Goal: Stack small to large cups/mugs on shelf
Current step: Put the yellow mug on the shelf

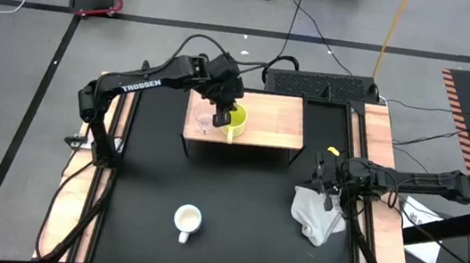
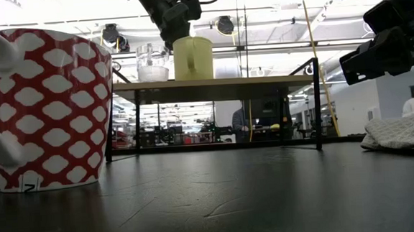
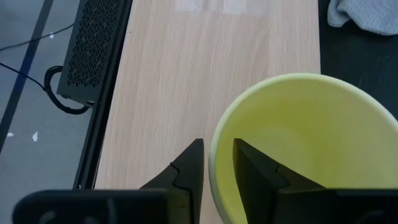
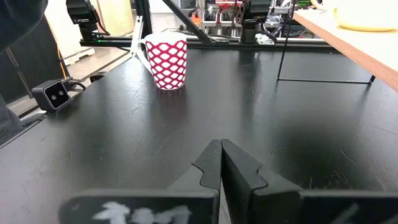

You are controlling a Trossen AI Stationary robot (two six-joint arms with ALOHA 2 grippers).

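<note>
Left wrist view: left tool point(image 3: 217, 163) is clamping yellow mug's point(image 3: 311, 143) rim on shelf point(image 3: 205, 74); right wrist view: right tool point(image 4: 221, 163) is resting closed over tabletop point(image 4: 186, 130).

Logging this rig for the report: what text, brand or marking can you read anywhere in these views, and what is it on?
"TROSSEN": white letters on the left arm, high view.
A small mark near the base of the white mug with red pattern is too blurred to read.
Nothing else legible.
</note>
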